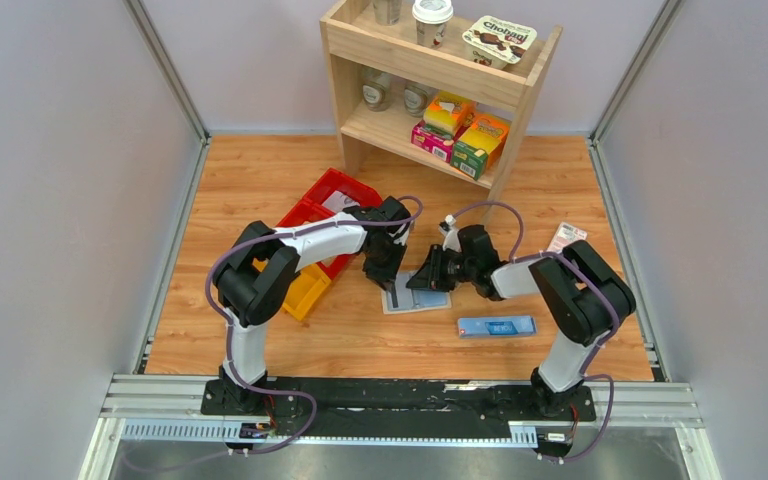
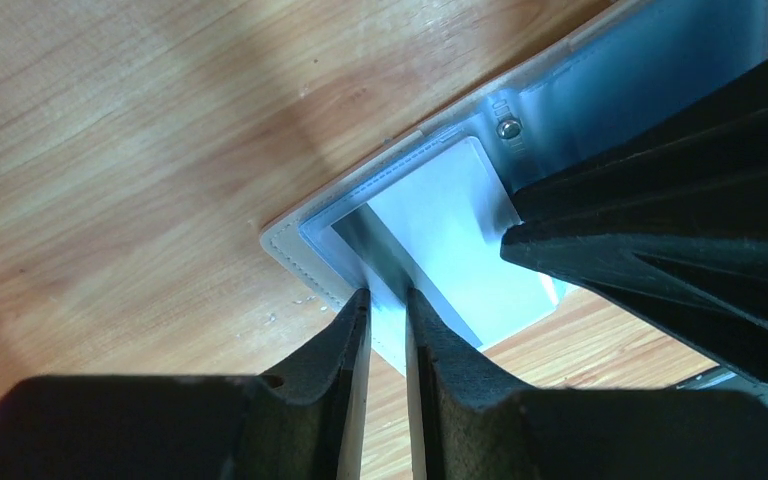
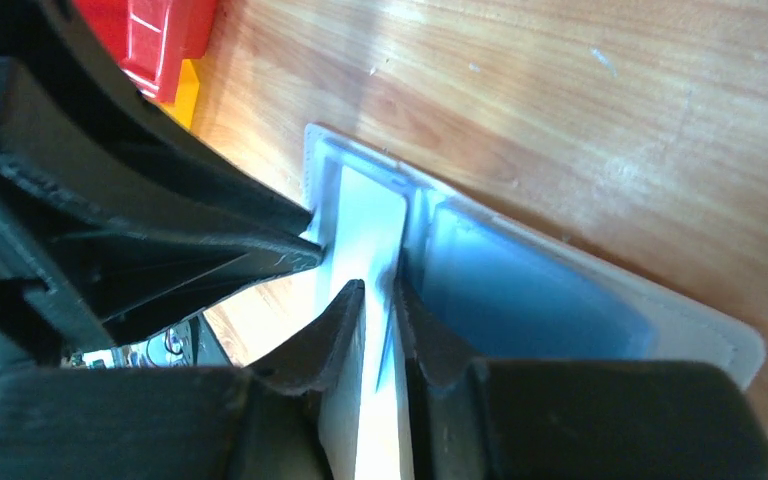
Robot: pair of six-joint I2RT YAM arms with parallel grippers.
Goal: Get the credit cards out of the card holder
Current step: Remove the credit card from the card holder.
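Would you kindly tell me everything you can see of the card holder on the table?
The card holder lies opened flat on the wooden table between both arms. Its outside looks like cream stitched leather; inside are pale blue translucent pockets and a small metal snap. The left gripper is slightly open over it, and the right gripper is slightly open at a white card in one pocket.

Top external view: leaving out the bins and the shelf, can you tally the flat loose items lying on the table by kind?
card holder: 1
long blue box: 1
pink-white packet: 1
Total: 3
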